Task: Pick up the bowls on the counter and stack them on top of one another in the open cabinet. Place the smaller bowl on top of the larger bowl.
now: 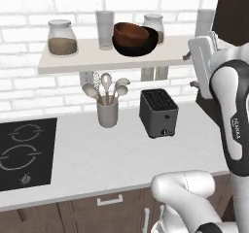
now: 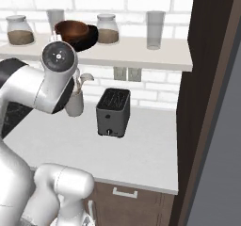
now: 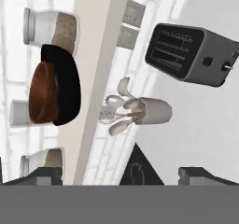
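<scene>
two bowls: i see them nested on the open cabinet (image 1: pixel 73 62), the smaller bowl (image 1: pixel 129 32) sitting inside the larger bowl (image 1: pixel 141 47)
smaller bowl: reddish-brown, tilted a little, its rim above the black one's rim
larger bowl: glossy black, resting on the shelf board between a clear glass (image 1: pixel 104 29) and a jar (image 1: pixel 154 25)
far jar: i see another jar with brown filling (image 1: pixel 62 38) near the shelf's left end
tabletop (image 1: pixel 92 159): it carries a dark toaster (image 1: pixel 158 112) and, just beside it, a utensil holder (image 1: pixel 107 111) with spoons; a black cooktop (image 1: pixel 24 152) is set in at the left
pincer (image 3: pixel 119 176): i see both fingertips (image 3: pixel 42 175) at the bottom of the hand view, standing wide apart with nothing between them, well clear of the bowls
arm: raised at the shelf's right end
</scene>
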